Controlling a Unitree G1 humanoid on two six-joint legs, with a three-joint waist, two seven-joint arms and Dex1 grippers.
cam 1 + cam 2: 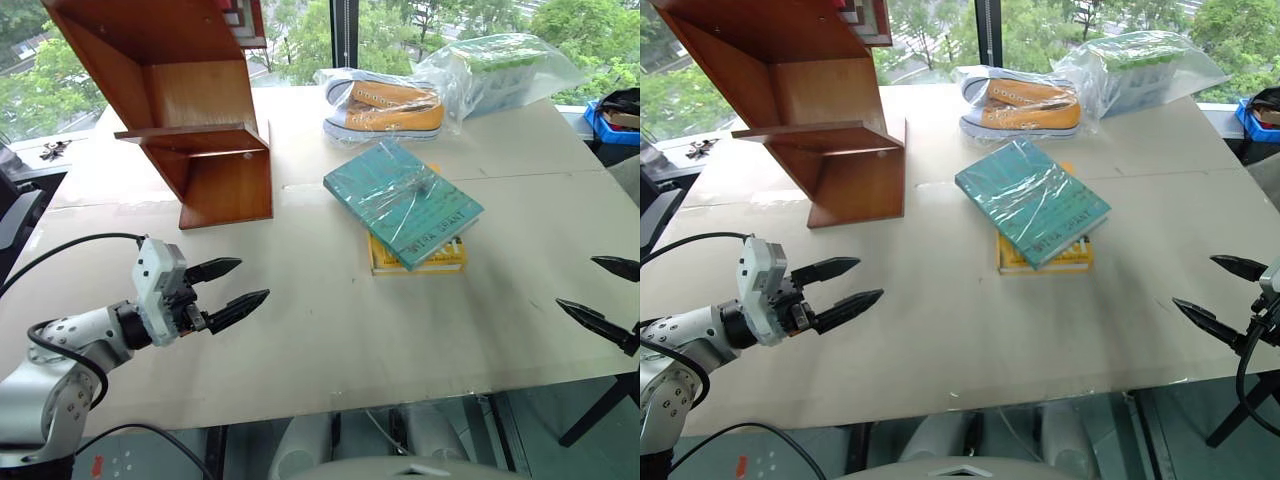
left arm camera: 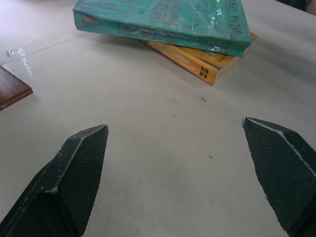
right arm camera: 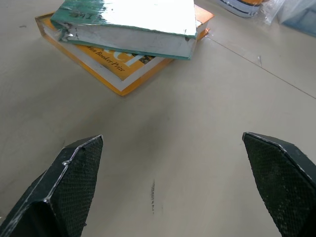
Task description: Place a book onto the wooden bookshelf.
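Teal book (image 1: 402,201) in shiny wrap, dark lettering partly readable, lying on yellow book (image 1: 418,257), orange sneakers (image 1: 385,108) bagged behind, wooden bookshelf (image 1: 190,110) beside, both claws (image 1: 234,287) (image 1: 606,300) spread, empty.

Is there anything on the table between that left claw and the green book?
Nothing: bare table separates the open left gripper from the book, as the left eye and left wrist views show. The book rests on a yellow book.

A thick teal-green plastic-wrapped book (image 1: 403,201) lay flat, askew atop a yellow book (image 1: 418,258); the reddish-brown wooden bookshelf (image 1: 175,100) stood well apart.
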